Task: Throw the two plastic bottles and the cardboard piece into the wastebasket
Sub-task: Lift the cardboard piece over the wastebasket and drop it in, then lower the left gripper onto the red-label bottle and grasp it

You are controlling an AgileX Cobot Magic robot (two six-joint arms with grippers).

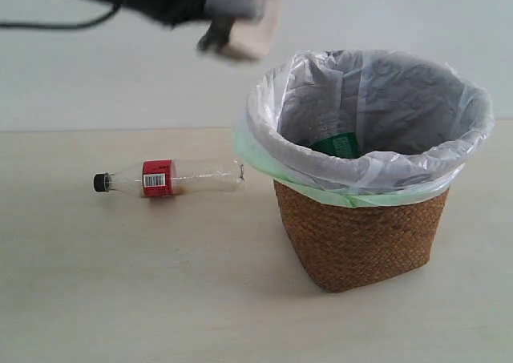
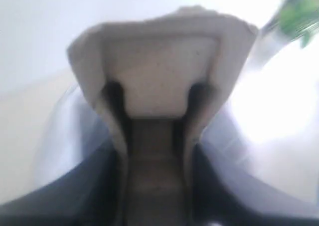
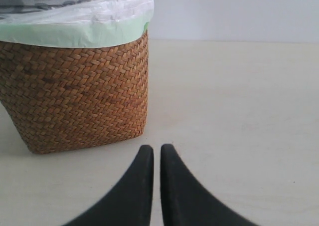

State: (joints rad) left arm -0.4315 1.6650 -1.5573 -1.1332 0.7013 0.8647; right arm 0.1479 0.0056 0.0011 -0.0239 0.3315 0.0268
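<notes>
— One tool, the right tool [image 3: 156, 156], sits pinched empty beside the wastebasket [image 3: 75, 96], green-labelled bottle [image 1: 337, 145] inside; slim bottle [image 1: 168, 179] lies on the surface [image 1: 120, 299].
— And the left tool [image 1: 232, 26] grips the cardboard piece [image 1: 255, 22], nearly over it: carry across, release.

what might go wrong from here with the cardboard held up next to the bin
1. The cardboard piece in the left gripper looks short of the wastebasket opening in the exterior view. Released with too little swing, it could hit the bag bulging over the rim, or land on the table.
2. The black-capped bottle lies on its side on the table and may roll away when gripped.
</notes>
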